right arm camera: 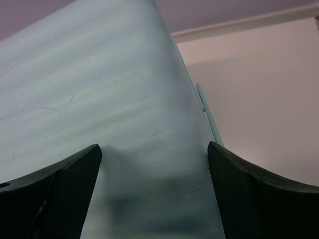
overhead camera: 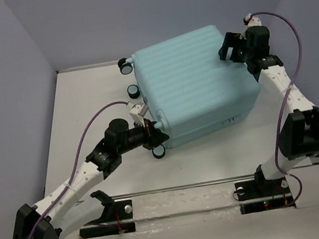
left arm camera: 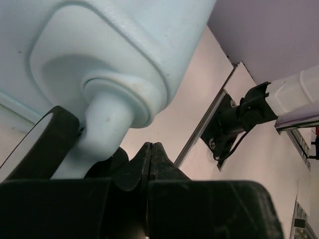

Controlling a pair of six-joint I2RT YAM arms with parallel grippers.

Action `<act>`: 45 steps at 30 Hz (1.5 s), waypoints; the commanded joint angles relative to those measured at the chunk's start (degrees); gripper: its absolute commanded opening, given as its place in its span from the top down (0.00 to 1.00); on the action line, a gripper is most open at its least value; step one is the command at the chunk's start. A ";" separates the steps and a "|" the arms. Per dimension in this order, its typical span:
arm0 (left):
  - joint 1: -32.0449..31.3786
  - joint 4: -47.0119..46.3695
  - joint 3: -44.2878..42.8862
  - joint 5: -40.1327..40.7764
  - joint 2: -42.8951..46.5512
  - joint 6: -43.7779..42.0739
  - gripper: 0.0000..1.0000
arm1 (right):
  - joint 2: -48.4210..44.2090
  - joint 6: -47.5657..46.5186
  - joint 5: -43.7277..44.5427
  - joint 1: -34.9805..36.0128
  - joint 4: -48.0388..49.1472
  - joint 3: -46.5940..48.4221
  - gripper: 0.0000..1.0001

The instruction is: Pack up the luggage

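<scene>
The luggage (overhead camera: 193, 84), a pale aqua ribbed suitcase, lies flat and closed on the white table, its caster wheels pointing left. My left gripper (overhead camera: 154, 133) is shut and empty at the near-left corner, just beside a caster wheel (overhead camera: 160, 152). In the left wrist view the shut fingertips (left arm camera: 151, 147) sit below the luggage corner (left arm camera: 109, 45), with the wheel (left arm camera: 45, 144) to their left. My right gripper (overhead camera: 230, 49) is open at the far right corner. In the right wrist view it (right arm camera: 154, 154) is spread over the ribbed shell (right arm camera: 99, 99), holding nothing.
Two more caster wheels (overhead camera: 123, 66) (overhead camera: 134, 91) stick out on the luggage's left side. Purple walls close in the table at the back and sides. A metal rail (overhead camera: 187, 186) runs along the near edge by the arm bases; the right arm's base (left arm camera: 239, 119) shows in the left wrist view.
</scene>
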State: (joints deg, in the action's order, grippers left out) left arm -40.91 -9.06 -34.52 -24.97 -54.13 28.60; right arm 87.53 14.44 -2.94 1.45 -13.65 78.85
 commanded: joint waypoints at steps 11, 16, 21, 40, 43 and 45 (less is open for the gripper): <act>-10.95 -4.14 -6.69 2.03 -4.50 0.67 0.94 | 27.08 0.77 -24.67 14.98 -5.25 26.44 0.06; -10.16 16.67 -17.05 21.86 5.67 -5.47 0.48 | 22.87 -1.25 -16.77 14.98 -4.64 26.19 0.00; -1.31 36.08 -23.48 31.98 10.09 -9.34 0.07 | 16.02 -3.01 -13.24 14.45 -4.19 23.11 0.00; 2.23 40.35 -22.26 19.09 1.93 -19.98 0.01 | -33.98 11.66 -11.92 13.31 8.90 -34.09 0.00; 2.23 40.17 -22.34 18.73 -0.88 -19.99 0.05 | -39.16 14.21 -9.81 13.31 10.22 -41.29 0.03; 2.15 40.09 -22.26 18.47 -2.03 -19.99 0.09 | -40.24 15.62 -10.68 13.31 11.79 -44.90 0.06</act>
State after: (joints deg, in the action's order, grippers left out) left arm -38.85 32.51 -56.90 -3.07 -54.13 10.46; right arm 51.42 25.43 -14.41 14.37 -8.47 38.81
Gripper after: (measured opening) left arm 0.954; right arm 0.965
